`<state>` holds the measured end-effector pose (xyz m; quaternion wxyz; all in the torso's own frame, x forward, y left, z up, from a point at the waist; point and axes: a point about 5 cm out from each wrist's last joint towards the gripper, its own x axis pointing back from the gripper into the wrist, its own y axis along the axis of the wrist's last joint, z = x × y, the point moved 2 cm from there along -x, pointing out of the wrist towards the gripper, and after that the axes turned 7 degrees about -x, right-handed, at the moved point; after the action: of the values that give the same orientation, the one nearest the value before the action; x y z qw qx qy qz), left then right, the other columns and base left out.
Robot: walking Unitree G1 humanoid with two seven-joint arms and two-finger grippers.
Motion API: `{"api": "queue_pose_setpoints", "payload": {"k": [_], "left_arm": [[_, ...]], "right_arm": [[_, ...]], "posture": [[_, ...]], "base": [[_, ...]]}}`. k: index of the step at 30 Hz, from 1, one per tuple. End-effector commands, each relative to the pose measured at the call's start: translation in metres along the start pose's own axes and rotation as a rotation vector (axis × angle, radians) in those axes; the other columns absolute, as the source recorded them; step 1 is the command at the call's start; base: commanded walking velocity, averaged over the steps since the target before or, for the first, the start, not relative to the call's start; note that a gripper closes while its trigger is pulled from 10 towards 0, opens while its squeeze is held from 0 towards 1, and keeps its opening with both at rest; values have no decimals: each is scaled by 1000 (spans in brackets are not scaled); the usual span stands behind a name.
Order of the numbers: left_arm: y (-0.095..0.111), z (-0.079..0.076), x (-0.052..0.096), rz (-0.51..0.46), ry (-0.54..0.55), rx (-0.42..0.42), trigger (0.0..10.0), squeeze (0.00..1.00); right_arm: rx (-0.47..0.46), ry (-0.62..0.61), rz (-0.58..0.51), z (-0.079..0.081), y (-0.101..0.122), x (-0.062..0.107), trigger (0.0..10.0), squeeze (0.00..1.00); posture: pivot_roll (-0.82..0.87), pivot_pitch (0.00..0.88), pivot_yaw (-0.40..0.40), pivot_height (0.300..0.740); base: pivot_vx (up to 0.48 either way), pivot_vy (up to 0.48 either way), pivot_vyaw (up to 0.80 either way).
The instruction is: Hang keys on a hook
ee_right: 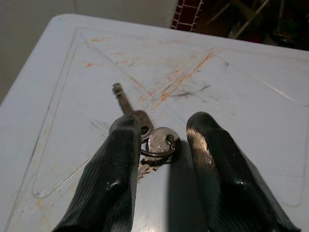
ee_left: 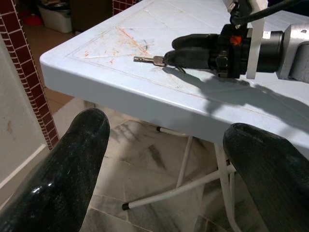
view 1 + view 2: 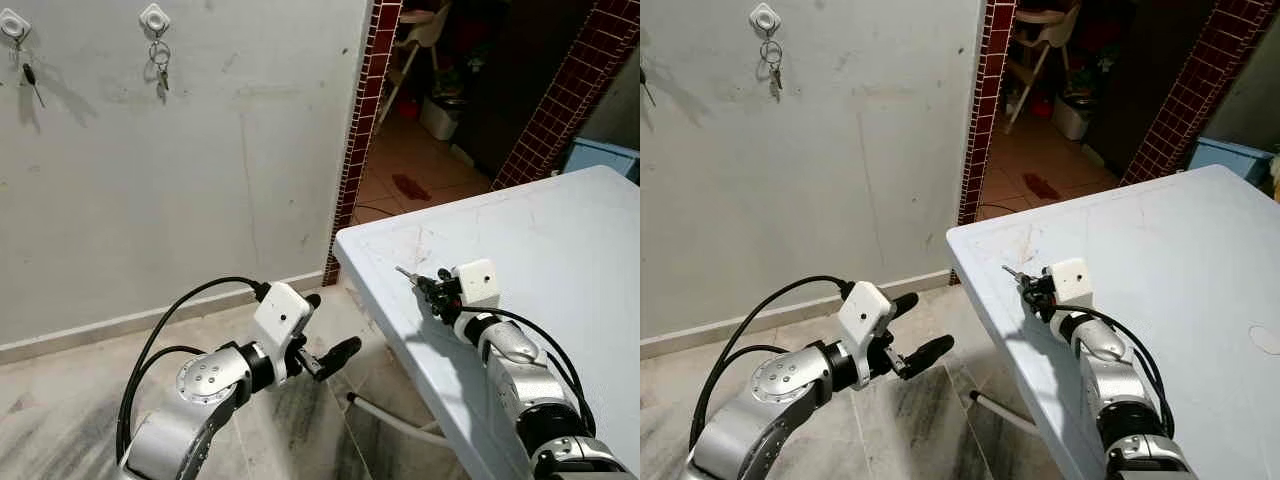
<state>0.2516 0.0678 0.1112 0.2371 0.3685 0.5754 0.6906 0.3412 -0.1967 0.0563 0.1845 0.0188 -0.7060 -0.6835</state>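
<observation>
- The keys lie on the pale blue table near its left corner, a small bunch on a ring with one long key pointing away toward the corner edge
- The right gripper sits low over the table in the lower right of the left eye view, its two black fingers parted, one on each side of the bunch; the ring and the round key head lie in the gap between them, and whether the left finger touches the keys cannot be told
- In the left wrist view the same gripper shows in the upper middle of the frame, its fingertips down at the tabletop with the long key sticking out past them
- The left gripper is held out in the lower middle of the left eye view, off the table's edge and above the marbled floor, its fingers well apart and holding nothing
- On the grey wall in the upper left of the frame are two white hooks: the nearer hook carries another set of keys on rings, and the far left hook has a single dark item hanging under it, too small to name
- A brick-red tiled doorway edge stands between the wall and the table, with a cluttered room behind it
</observation>
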Motion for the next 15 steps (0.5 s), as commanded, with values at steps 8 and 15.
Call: {"api": "queue_pose_setpoints", "payload": {"k": [8, 15], "left_arm": [[6, -3, 1, -17, -15, -5, 10000, 0], [5, -2, 2, -17, -15, -7, 10000, 0]], "right_arm": [[21, 17, 11, 3, -2, 0, 10000, 184], [9, 18, 14, 1, -4, 1, 0, 0]], "posture": [[175, 43, -85, 740], [174, 38, -84, 740]], "base": [[0, 0, 0], [0, 0, 0]]}}
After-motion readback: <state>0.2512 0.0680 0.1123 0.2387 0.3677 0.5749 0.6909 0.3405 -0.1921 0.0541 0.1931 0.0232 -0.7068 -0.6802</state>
